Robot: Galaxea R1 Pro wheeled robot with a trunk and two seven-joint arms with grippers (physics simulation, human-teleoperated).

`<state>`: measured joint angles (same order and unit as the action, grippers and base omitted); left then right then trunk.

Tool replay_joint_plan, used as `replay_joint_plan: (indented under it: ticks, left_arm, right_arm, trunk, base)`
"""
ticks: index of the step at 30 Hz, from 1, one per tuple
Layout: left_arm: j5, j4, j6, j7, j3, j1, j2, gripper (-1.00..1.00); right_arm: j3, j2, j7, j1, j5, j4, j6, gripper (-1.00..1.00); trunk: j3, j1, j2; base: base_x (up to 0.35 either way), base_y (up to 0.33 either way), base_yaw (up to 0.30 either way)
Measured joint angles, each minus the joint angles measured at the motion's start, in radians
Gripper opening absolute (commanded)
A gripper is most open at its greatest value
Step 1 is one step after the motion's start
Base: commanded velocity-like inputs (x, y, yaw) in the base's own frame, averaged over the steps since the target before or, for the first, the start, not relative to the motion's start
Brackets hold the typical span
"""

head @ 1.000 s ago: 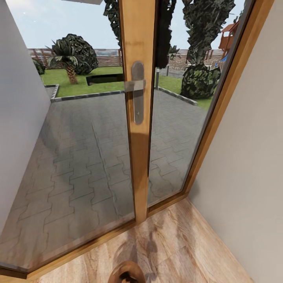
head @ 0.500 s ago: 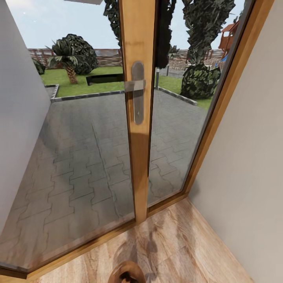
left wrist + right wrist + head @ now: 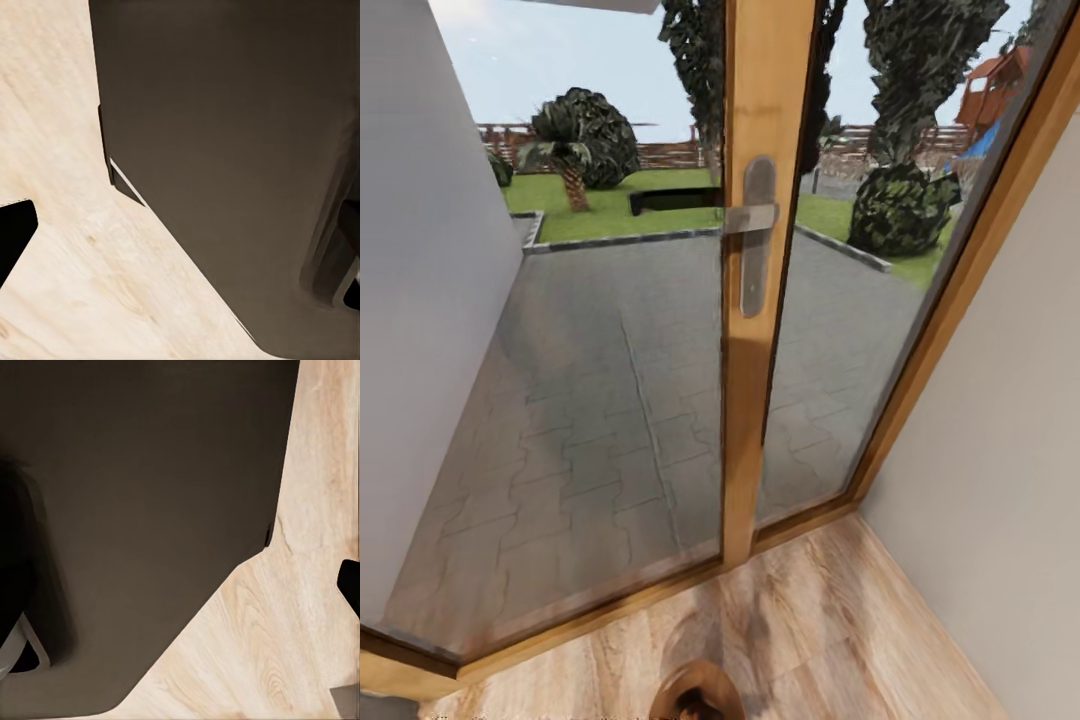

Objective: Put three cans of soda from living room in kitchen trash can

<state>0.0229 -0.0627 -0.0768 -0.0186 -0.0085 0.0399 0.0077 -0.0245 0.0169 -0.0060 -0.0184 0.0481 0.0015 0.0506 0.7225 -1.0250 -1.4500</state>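
The cans of soda and the tash can are out of view. I face a wood-framed glass door (image 3: 765, 300) with a steel lever handle (image 3: 754, 222), seen from close up. In the left wrist view my left gripper (image 3: 180, 240) hangs over the light wood floor (image 3: 67, 247) beside my dark base (image 3: 225, 135), its black fingertips (image 3: 13, 234) far apart with nothing between them. The right gripper (image 3: 184, 592) is likewise open above the floor, one fingertip (image 3: 351, 583) at the picture's edge.
A grey wall (image 3: 420, 300) stands at the left and another wall (image 3: 1000, 480) at the right, closing a narrow corner. Beyond the glass lie a paved patio (image 3: 610, 380), lawn and bushes. A brown rounded shape (image 3: 697, 697) sits at the head view's lower edge; what it is I cannot tell.
The whole head view has shifted: the door frame and handle now sit further right and the corner floor lower, so the camera has moved. Nothing else has changed.
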Motion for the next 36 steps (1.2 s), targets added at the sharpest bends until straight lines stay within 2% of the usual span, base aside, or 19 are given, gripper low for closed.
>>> replay_joint_plan:
  ticks: [8,36]
  left_arm:
    - [0.000,0.000,0.000,-0.001,-0.001,0.000,0.000,1.00]
    - [-0.001,0.000,-0.001,-0.001,-0.001,0.000,0.000,1.00]
  right_arm:
    - [0.000,0.000,0.000,0.000,0.000,-0.001,-0.002,1.00]
    - [0.000,0.000,0.000,0.000,0.001,0.000,-0.003,1.00]
  trunk:
    - [0.000,0.000,0.000]
    - [0.000,0.000,0.000]
  base:
    - [0.000,0.000,0.223]
    - [0.000,0.000,0.005]
